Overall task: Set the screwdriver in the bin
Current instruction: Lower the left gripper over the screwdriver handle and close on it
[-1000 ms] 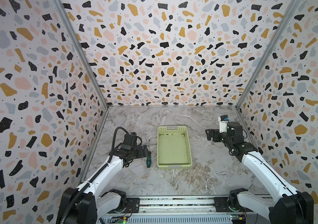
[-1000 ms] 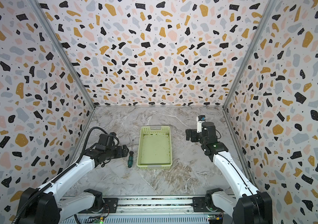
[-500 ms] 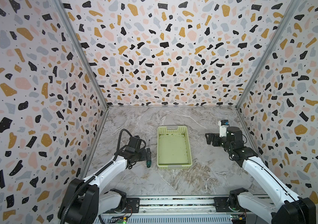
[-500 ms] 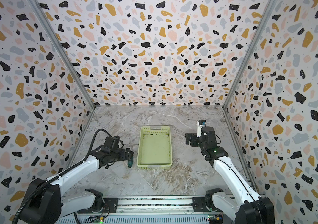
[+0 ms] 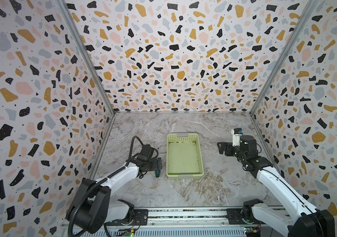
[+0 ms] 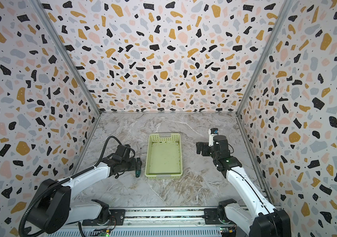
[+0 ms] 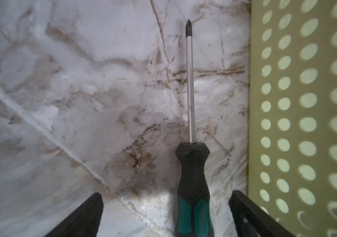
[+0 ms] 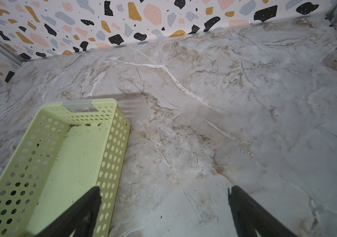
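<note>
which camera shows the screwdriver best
The left wrist view: the screwdriver shows close and sharp, tip to handle, inside the open left end effector. In both top views it is tiny, mostly hidden under that end effector. The right wrist view gives no clear sight of it.

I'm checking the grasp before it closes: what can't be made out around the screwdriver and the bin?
- Screwdriver: in both top views the left gripper covers most of the handle; only butt and shaft tip show.
- Left wrist view: the edge cuts off the handle's butt; whether the fingertips touch the table is unclear.
- Bin: there only one holed wall shows; in the right wrist view the edge cuts off its near end.
</note>
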Controlling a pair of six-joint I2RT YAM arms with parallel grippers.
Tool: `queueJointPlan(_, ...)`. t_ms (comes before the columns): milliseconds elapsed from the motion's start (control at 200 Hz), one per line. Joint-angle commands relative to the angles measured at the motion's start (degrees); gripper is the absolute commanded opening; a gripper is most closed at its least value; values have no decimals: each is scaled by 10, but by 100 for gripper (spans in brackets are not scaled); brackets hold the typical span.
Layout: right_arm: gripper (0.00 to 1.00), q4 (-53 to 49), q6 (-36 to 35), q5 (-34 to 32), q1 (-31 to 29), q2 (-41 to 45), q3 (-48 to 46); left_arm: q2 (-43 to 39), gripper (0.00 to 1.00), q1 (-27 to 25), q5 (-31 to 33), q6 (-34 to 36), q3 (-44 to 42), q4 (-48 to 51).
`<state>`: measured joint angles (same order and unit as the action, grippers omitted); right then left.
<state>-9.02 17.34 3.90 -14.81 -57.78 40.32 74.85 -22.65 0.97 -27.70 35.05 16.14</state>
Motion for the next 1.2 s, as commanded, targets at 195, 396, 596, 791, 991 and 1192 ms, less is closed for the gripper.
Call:
queueJointPlan(195,99,-15,1,1,-3,28,-19,26,90,-18,34,-4,16,-20)
queueJointPlan(396,99,-15,-1,1,-3,30,-21,38,83,-22,32,-6,16,-30)
queueJointPlan(596,99,-8,-4,3,-2,24,-22,43,77,-29,28,-12,16,-36)
queueJointPlan(791,99,-4,-2,13,-3,14,-17,51,71,-39,32,-16,20,-41)
queueJointPlan(991,99,-9,-2,9,-3,25,-23,58,66,-45,42,-19,20,-43)
queueJointPlan(1192,99,-17,-5,3,-2,37,-29,57,58,-45,52,-16,18,-39)
